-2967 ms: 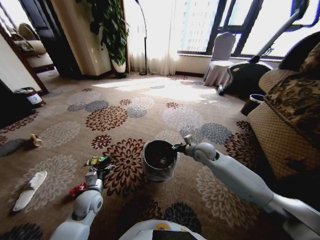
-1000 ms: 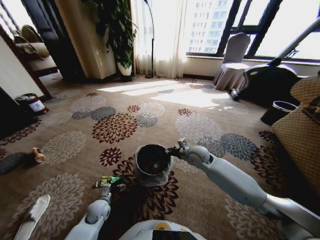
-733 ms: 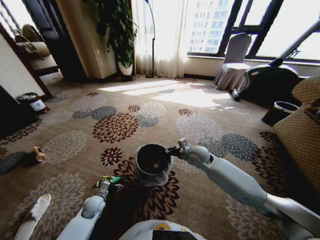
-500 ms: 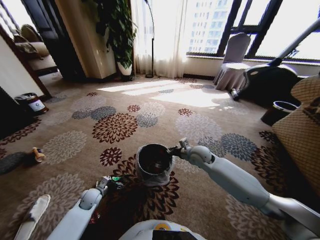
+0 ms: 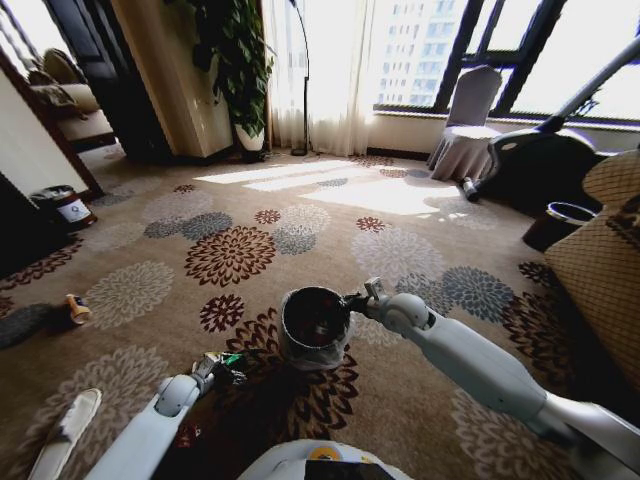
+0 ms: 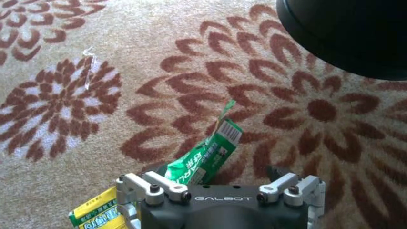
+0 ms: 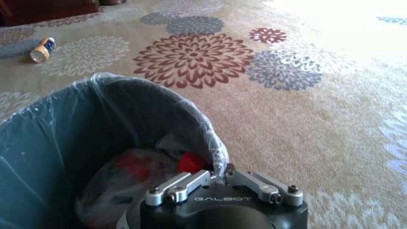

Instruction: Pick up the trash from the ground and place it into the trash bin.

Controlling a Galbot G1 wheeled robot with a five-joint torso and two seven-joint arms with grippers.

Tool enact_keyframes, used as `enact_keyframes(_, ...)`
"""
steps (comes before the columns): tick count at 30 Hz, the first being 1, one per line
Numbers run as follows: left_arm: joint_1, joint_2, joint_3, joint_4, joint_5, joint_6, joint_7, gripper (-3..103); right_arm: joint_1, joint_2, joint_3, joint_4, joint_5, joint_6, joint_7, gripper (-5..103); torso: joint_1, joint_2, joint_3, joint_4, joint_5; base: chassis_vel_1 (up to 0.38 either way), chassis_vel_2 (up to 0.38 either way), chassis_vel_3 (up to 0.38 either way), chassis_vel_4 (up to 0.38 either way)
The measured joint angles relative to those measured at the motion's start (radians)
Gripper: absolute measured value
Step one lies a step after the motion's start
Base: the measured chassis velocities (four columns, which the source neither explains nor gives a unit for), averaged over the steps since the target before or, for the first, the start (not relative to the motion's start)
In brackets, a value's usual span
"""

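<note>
My right gripper (image 5: 357, 299) is shut on the right rim of the trash bin (image 5: 315, 328), a small black bucket with a clear liner. In the right wrist view, red crumpled trash (image 7: 189, 162) lies inside the trash bin (image 7: 76, 124), just in front of the right gripper (image 7: 216, 175). My left gripper (image 5: 224, 368) hovers low over the carpet, left of the bin, open over a green wrapper (image 6: 208, 158). Beside the left gripper (image 6: 216, 180) in its wrist view is a yellow-green wrapper (image 6: 96, 215). A beige slipper-shaped piece (image 5: 66, 428) and a small brown bottle (image 5: 73, 308) lie on the carpet to the left.
A dark brown round bin (image 5: 560, 224) stands by the patterned sofa (image 5: 605, 260) on the right. A white-and-red can (image 5: 65, 208) sits by dark furniture at far left. A covered chair (image 5: 468, 130) and a potted plant (image 5: 240, 70) stand by the windows. Open flowered carpet lies ahead.
My left arm has swung right toward the bin and down over the green wrapper. The bin in my right gripper has shifted slightly right. Since three seconds ago the camera view has risen.
</note>
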Motion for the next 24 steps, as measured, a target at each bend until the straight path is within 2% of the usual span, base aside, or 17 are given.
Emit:
enact_keyframes(7, -0.050, -0.001, 0.011, 0.079, -0.013, -0.018, 0.006, 100, -0.002, -0.013, -0.001, 0.005, 0.000, 0.010, 0.000, 1, 0.000, 0.000, 0.000, 0.0000, 0.0000, 0.000, 0.000, 0.000, 0.000)
enact_keyframes(8, -0.059, -0.002, 0.013, 0.092, -0.015, -0.021, 0.007, 102, -0.003, -0.015, -0.002, 0.006, 0.000, 0.013, 0.000, 1, 0.000, 0.000, 0.000, 0.0000, -0.0001, 0.000, 0.000, 0.000, 0.000)
enact_keyframes(10, -0.073, -0.003, 0.017, 0.114, -0.019, -0.033, 0.008, 95, -0.005, -0.021, -0.003, 0.009, 0.000, 0.015, 0.000, 1, 0.000, 0.000, 0.000, 0.0000, -0.0001, 0.000, 0.000, 0.000, 0.000)
enact_keyframes(14, -0.083, -0.007, 0.021, 0.131, -0.023, -0.041, 0.007, 92, -0.006, -0.025, -0.003, 0.012, 0.000, 0.016, 0.000, 1, 0.000, 0.000, 0.000, 0.0000, -0.0001, 0.000, 0.000, 0.000, 0.000)
enact_keyframes(16, -0.094, -0.015, 0.027, 0.149, -0.025, -0.047, 0.001, 80, -0.006, -0.027, -0.003, 0.013, 0.000, 0.017, 0.000, 1, 0.000, 0.000, 0.000, 0.0000, -0.0001, 0.000, 0.000, 0.000, 0.000)
enact_keyframes(18, -0.097, -0.017, 0.029, 0.155, -0.025, -0.048, -0.003, 80, -0.006, -0.028, -0.003, 0.013, 0.000, 0.017, 0.000, 1, 0.000, 0.000, 0.000, 0.0000, -0.0001, 0.000, 0.000, 0.000, 0.000)
enact_keyframes(24, -0.120, -0.028, 0.038, 0.192, -0.025, -0.057, -0.010, 58, -0.010, -0.028, -0.001, 0.014, 0.000, 0.017, 0.000, 1, 0.000, 0.000, 0.000, 0.0000, 0.0000, 0.000, 0.000, 0.000, 0.000)
